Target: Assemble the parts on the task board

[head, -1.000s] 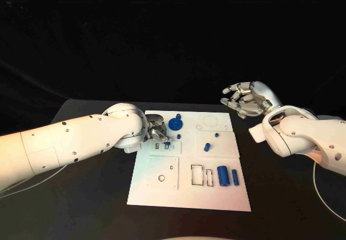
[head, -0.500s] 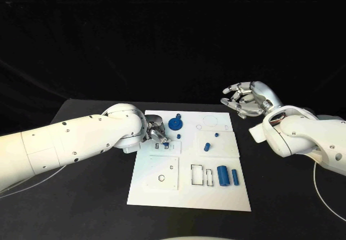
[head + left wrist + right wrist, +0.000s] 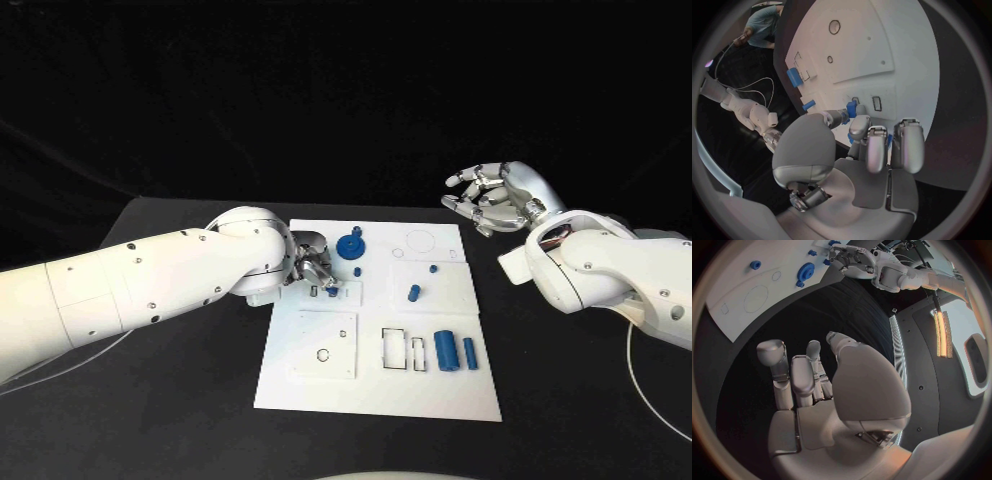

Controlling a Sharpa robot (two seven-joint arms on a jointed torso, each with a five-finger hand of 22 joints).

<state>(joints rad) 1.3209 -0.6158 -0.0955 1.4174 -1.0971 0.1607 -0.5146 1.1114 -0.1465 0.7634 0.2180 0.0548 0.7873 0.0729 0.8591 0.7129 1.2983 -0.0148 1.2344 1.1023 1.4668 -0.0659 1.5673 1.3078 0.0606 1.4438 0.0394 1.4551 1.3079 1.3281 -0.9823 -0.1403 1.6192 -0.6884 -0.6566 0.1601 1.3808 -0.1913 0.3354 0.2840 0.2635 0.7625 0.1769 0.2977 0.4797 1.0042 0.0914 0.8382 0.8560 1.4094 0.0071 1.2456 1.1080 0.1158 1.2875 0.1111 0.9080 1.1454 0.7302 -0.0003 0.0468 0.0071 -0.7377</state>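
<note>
Part, small and blue, sits pinched at the tips of the left hand; in the left wrist view we see it between the thumb and the nearest of the fingertips, pressed down at the task board right beside a pair of small rectangular slots. In the head view we find the same blue piece just under the curled fingers, touching the white plate at its left side. Just beyond the fingers, further up the board, stands a blue gear, and close to it a tiny blue peg. Further from the left fingers we see a short blue pin and another small peg in the middle panel. Well apart from them, toward the near end of the board, two blue cylinders lie side by side next to the rectangular cutouts. We note a drawn circle at the board's far end. The right hand hovers off the board's far right corner, above the black table, holding nothing, its fingers loosely apart and bent; no part lies near them.
</note>
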